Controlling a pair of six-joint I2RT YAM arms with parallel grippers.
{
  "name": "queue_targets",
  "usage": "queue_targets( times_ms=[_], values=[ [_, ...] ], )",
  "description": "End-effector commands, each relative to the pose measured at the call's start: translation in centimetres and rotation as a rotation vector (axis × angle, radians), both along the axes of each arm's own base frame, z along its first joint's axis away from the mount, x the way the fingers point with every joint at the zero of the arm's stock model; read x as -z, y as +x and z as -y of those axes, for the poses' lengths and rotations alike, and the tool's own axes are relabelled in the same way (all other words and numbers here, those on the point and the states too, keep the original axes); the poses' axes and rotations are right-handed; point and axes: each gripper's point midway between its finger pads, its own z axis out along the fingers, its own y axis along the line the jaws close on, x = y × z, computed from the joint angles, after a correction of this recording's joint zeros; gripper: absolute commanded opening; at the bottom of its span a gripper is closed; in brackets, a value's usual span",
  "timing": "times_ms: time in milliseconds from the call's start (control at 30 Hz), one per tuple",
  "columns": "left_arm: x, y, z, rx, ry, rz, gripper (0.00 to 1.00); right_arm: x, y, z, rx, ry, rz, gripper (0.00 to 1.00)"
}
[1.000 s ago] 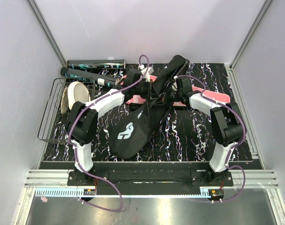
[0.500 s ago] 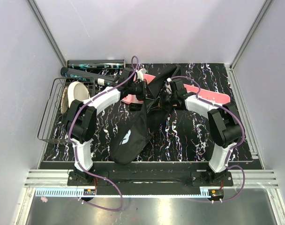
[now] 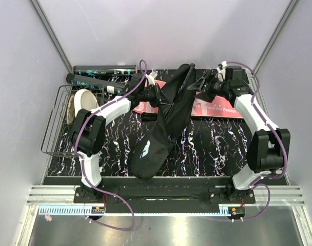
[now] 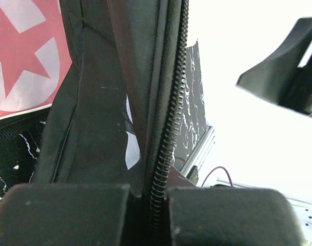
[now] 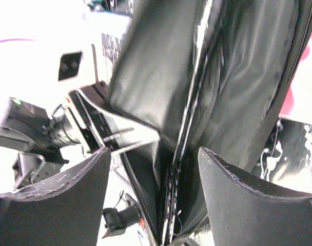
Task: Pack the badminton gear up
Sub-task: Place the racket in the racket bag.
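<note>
Your left gripper (image 4: 148, 205) pinches the long black fabric bag's (image 3: 155, 146) zipper edge; your right gripper (image 5: 154, 166) holds its jaws spread.

Mid-table black bag (image 3: 155, 141); bare mat (image 3: 212, 151) rightward

Black bag (image 3: 161, 128) hides part of the pink case (image 3: 222, 109) — I can't see under it. L wrist cam crops the bag top & bottom, bkgd blown out white.
</note>
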Motion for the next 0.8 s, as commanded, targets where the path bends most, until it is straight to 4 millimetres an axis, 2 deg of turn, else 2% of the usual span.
queue_targets(
  times_ms=[0,33,67,100,133,167,200,267,300,367,400,467,567,667,767],
  values=[
    [-6.4,-0.4,0.5,0.028,-0.121,0.134,0.00,-1.6,3.7,1.4,0.059,-0.060,0.061,0.74],
    [-6.3,-0.5,0.5,0.026,-0.122,0.132,0.00,-1.7,4.6,1.6,0.073,-0.068,0.069,0.74],
    [-6.5,-0.7,0.6,0.031,-0.126,0.132,0.00,-2.6,5.7,1.5,0.079,-0.074,0.100,0.74],
    [-6.7,-0.8,0.7,0.034,-0.128,0.136,0.00,-1.1,6.8,1.5,0.084,-0.082,0.073,0.74],
    [-6.7,-0.8,0.7,0.035,-0.129,0.136,0.00,-0.8,7.5,1.5,0.087,-0.079,0.066,0.73],
    [-6.8,-0.9,0.7,0.038,-0.131,0.138,0.00,-1.4,8.3,1.3,0.086,-0.069,0.080,0.73],
    [-6.8,-1.0,0.7,0.040,-0.130,0.137,0.00,-0.2,9.0,1.1,0.087,-0.064,0.056,0.72],
    [-6.8,-1.1,0.8,0.041,-0.132,0.138,0.00,-0.3,10.2,1.1,0.101,-0.056,0.066,0.69],
    [-6.8,-1.3,0.9,0.045,-0.133,0.135,0.00,0.9,10.8,1.2,0.114,-0.069,0.047,0.68],
    [-6.9,-1.3,1.0,0.048,-0.134,0.136,0.00,1.2,11.6,1.2,0.118,-0.073,0.051,0.67],
    [-6.9,-1.4,1.2,0.051,-0.134,0.136,0.00,2.2,12.0,1.1,0.113,-0.074,0.034,0.66],
    [-6.8,-1.5,1.4,0.055,-0.134,0.135,0.00,3.0,12.8,0.8,0.101,-0.071,0.031,0.63],
    [-6.8,-1.5,1.6,0.066,-0.137,0.134,0.00,3.4,13.7,0.7,0.102,-0.080,0.039,0.59],
    [-6.8,-1.6,2.0,0.074,-0.135,0.133,0.00,4.0,14.3,0.7,0.106,-0.089,0.040,0.51],
    [-6.6,-1.6,2.3,0.079,-0.120,0.131,0.00,4.8,14.6,0.6,0.105,-0.094,0.031,0.37]
  ],
)
